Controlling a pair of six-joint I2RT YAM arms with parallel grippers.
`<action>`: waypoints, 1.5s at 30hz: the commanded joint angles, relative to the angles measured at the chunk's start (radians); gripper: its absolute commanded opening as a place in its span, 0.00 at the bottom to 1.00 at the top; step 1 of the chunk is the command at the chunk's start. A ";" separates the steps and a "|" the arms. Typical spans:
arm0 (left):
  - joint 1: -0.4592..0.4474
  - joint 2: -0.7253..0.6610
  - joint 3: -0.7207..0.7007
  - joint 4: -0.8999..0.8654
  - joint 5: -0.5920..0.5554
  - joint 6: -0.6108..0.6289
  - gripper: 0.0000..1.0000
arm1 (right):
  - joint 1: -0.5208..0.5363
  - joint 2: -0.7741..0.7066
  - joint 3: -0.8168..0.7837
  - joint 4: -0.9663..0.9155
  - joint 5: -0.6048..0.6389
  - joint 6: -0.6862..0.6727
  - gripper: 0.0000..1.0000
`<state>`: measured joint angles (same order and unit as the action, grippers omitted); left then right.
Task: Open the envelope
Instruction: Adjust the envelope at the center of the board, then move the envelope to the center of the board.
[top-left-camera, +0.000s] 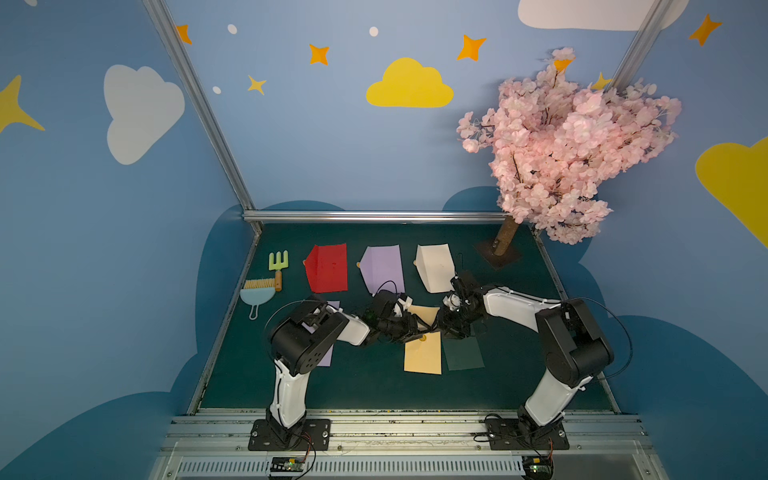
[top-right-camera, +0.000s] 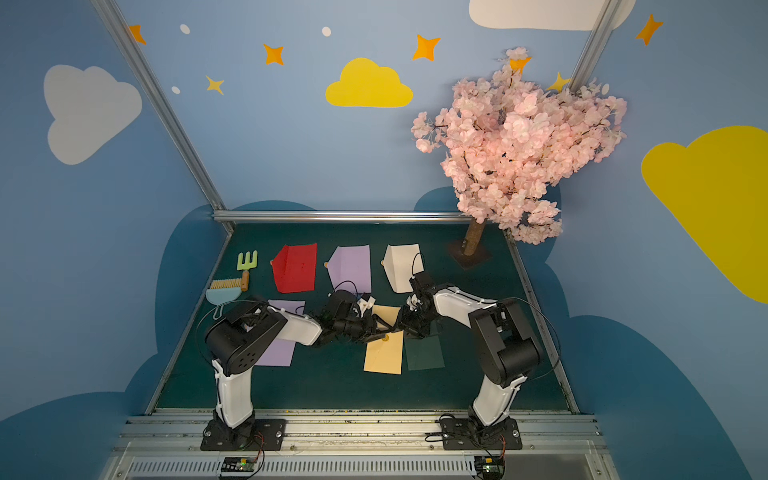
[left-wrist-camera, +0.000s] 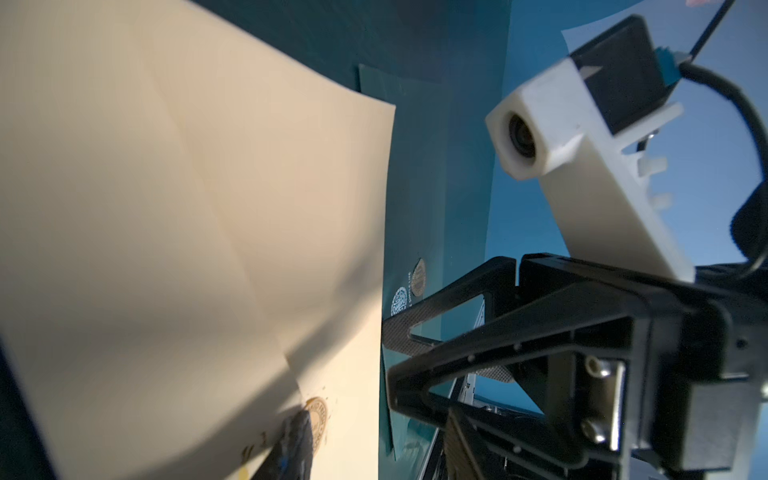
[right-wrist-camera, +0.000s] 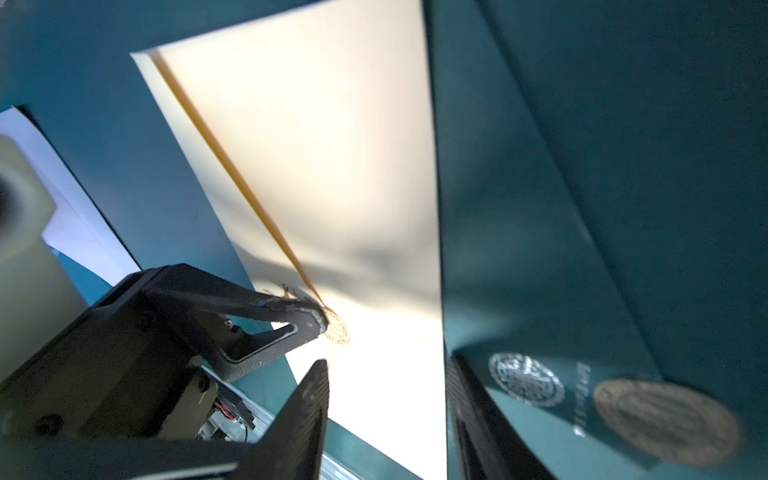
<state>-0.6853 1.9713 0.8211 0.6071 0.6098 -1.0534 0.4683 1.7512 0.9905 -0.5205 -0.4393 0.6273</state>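
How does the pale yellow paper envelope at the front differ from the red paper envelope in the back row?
Flap: the red paper envelope has its flap folded out flat on the mat, while the pale yellow paper envelope has its flap folded down over its body.
Contact: a left gripper fingertip is at the yellow one's gold seal, while nothing touches the red one.
Both are rectangular and carry a small gold seal.

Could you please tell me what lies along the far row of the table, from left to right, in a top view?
Green toy rake → red envelope → purple envelope → white envelope → tree trunk.
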 joint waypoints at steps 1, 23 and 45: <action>-0.007 0.050 -0.006 -0.033 -0.026 -0.009 0.53 | -0.006 0.004 -0.036 -0.036 0.048 -0.012 0.50; 0.024 0.070 -0.096 0.026 -0.072 -0.076 0.51 | -0.153 -0.068 -0.110 -0.104 0.092 -0.084 0.52; 0.038 0.082 -0.143 0.105 -0.075 -0.108 0.51 | 0.045 -0.067 -0.016 -0.120 0.081 -0.084 0.47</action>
<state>-0.6609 1.9991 0.7204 0.8440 0.5945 -1.1637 0.4976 1.6718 0.9745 -0.6464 -0.3416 0.5411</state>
